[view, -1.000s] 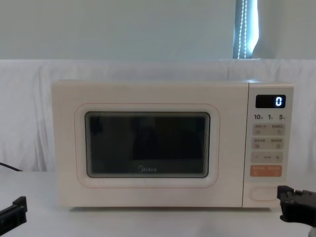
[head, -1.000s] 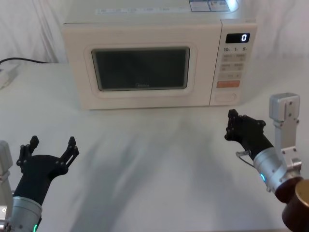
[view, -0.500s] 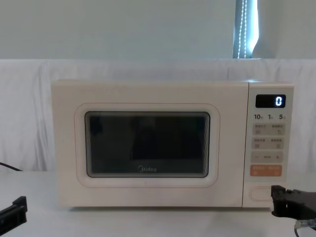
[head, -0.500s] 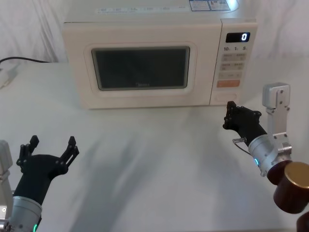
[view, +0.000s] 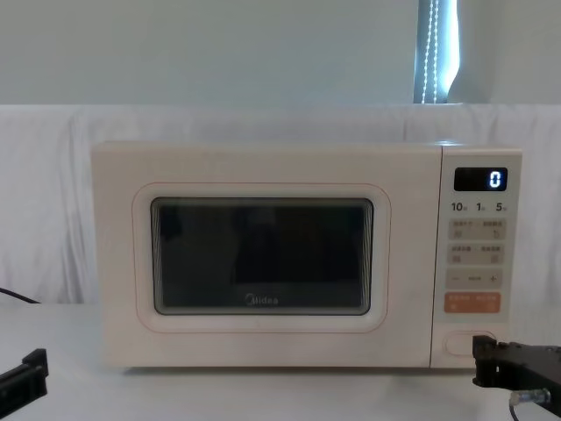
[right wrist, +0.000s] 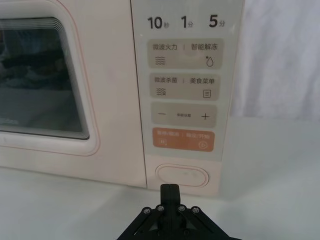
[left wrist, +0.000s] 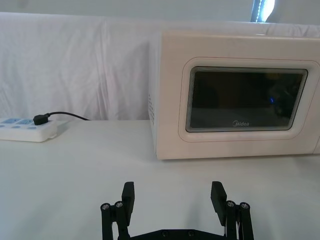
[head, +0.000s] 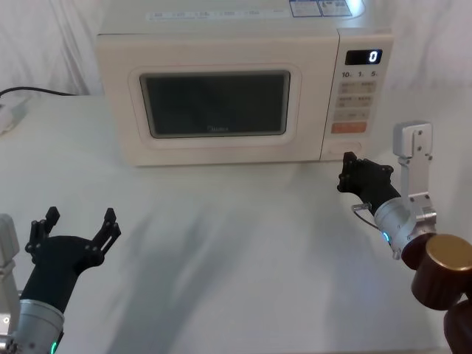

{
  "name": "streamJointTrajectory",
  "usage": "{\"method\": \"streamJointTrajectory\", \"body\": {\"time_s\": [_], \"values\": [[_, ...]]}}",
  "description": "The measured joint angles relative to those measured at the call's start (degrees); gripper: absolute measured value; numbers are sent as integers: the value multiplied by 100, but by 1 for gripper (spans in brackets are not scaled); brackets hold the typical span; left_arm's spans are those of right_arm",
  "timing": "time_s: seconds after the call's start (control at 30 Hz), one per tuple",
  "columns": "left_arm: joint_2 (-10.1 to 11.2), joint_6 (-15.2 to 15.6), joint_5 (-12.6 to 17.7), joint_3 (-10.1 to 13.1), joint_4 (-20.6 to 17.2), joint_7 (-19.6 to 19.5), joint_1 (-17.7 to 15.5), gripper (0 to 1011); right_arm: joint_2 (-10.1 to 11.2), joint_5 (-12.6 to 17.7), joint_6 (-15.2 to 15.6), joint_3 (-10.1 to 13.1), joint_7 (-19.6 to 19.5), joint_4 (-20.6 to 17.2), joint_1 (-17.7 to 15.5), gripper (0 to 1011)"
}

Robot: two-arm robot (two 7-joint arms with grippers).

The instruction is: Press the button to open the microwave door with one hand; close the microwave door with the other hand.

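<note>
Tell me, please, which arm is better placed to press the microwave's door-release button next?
The right. Its gripper, fingers shut together, sits just in front of the button and lines up with it in the right wrist view. The left gripper is open, low on the table, far from the control panel.

Bare table (head: 243, 243) lies open before the shut door (head: 214, 103). Nothing stands between the right gripper (right wrist: 170, 189) and the button (right wrist: 181, 175).

"Midea" is printed on the microwave door's window, at the bottom. "0" is shown on the digital display (view: 480, 180). "10", "1", "5" are printed on the control panel (right wrist: 183, 22), above Chinese-labelled keys.
</note>
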Motion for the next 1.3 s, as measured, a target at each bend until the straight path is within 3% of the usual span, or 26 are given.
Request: {"method": "streamJointTrajectory", "body": {"time_s": [0.53, 1.3], "values": [[0, 0, 0, 0, 0, 0, 0, 1001, 7, -58, 69, 29, 58, 721, 552, 0], [0, 0, 0, 0, 0, 0, 0, 1001, -69, -65, -213, 131, 35, 1362, 926, 0]]}}
